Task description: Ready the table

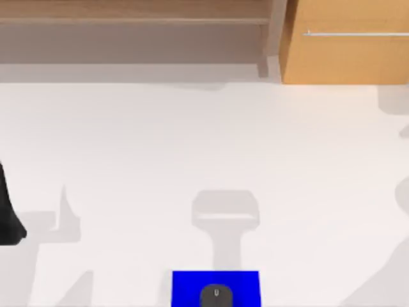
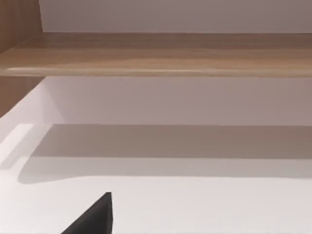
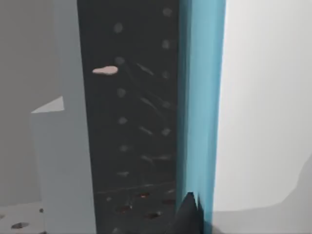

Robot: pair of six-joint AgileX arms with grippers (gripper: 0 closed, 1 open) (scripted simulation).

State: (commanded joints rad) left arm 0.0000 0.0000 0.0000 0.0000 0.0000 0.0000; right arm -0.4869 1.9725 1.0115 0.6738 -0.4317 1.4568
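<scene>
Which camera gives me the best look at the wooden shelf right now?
The left wrist view: the wooden shelf runs straight across it, board edge and underside plain. The top view shows it along the table's far edge, left of the cabinet. The right wrist view faces elsewhere.

The worktop [image 1: 192, 147] is a very wide, flat, matte white surface spanning the top view from left to right. It lies level, with soft grey shadows across it, and its far edge runs along the back.
</scene>
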